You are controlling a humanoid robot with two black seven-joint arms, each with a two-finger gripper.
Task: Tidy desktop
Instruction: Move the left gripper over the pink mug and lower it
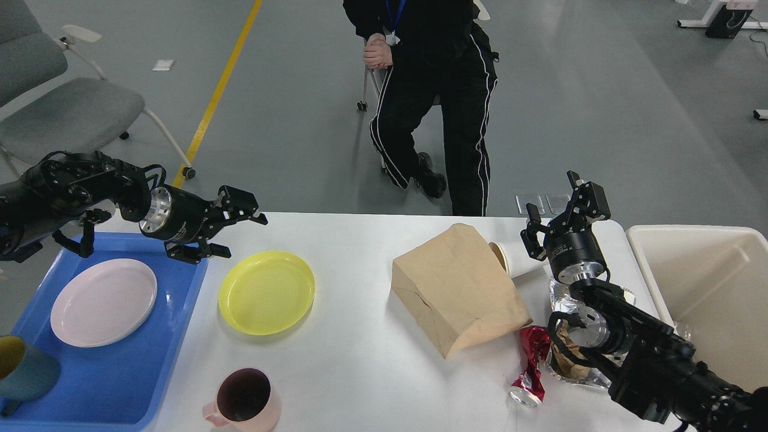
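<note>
The white desktop (360,360) fills the lower view. On it lie a yellow plate (266,292), a pink mug (243,399), a brown paper bag (459,288), a tipped white paper cup (511,259), a crushed red can (531,363) and crumpled foil wrapping (564,366). My left gripper (239,231) is open and empty, pointing right, just left of and above the yellow plate's far edge. My right gripper (561,207) is open and empty, raised above the paper cup at the far right.
A blue tray (126,372) at the left holds a white plate (104,301) and a teal cup (24,372). A beige bin (714,288) stands off the desktop's right edge. A seated person (432,90) is behind the table, a grey chair (60,108) at far left.
</note>
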